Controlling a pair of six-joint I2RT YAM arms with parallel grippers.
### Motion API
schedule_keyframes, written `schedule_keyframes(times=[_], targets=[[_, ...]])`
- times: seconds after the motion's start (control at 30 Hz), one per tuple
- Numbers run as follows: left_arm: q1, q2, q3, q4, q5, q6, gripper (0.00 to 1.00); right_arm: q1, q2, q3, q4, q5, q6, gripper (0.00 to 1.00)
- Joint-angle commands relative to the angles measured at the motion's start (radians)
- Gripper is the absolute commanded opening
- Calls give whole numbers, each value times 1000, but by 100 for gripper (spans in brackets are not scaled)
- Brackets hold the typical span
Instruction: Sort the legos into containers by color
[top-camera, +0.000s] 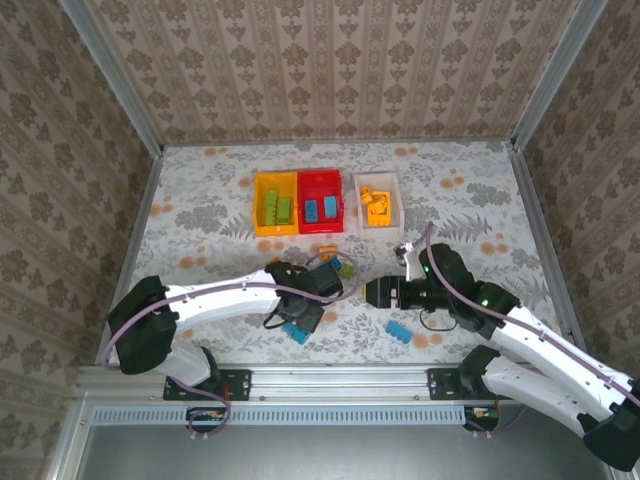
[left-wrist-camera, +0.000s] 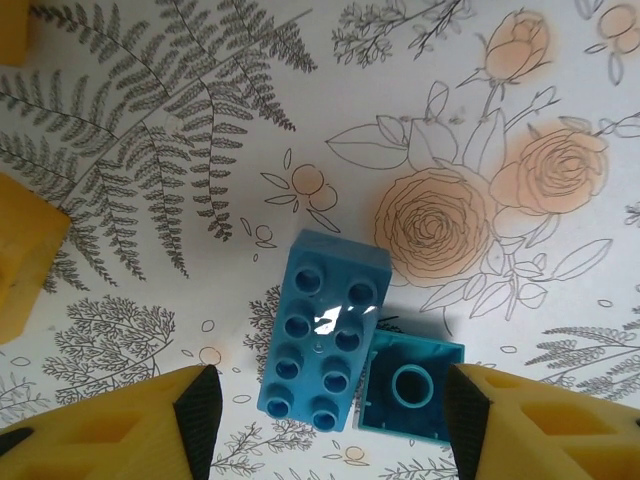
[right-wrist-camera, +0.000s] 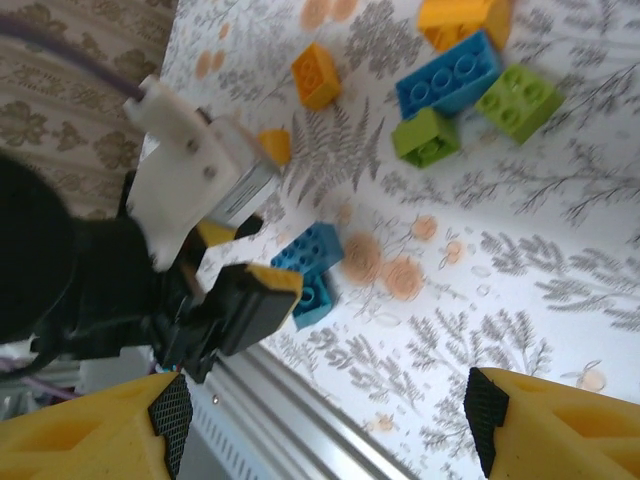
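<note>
Table (top-camera: 200, 200), left gripper (left-wrist-camera: 330, 425) parted over blue legos (left-wrist-camera: 325, 340), right gripper (right-wrist-camera: 325, 410) parted, empty.

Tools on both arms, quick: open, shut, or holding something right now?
Left tool: open over two blue bricks, gripping neither.
Right tool: open, holding nothing.

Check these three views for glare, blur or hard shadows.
Top external: evenly lit and sharp, with only soft shadows. Left wrist: crisp tablecloth print, with a small glare spot on the blue brick. Right wrist: whole frame soft, and the green legos look smeared.
</note>
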Motion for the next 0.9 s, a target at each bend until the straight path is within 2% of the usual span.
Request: schedule_keyframes(times=[0.0,0.33,0.47,0.7,0.87], targets=[[23,22,-17,29,38,21,64,29,-37,-12,40,6,74,76],[74,84,-61,127,107,35,60,65,-14,-12,60,40,97,75],[75,113,-58,131,92,39,57,73,-2,-13,69,46,100,75],[85,134,-59,148,10,67,41,83,4,-19,83,52,105,74],[93,144,-36,144,-35,98,34,86,5,-20,99,50,108,74]])
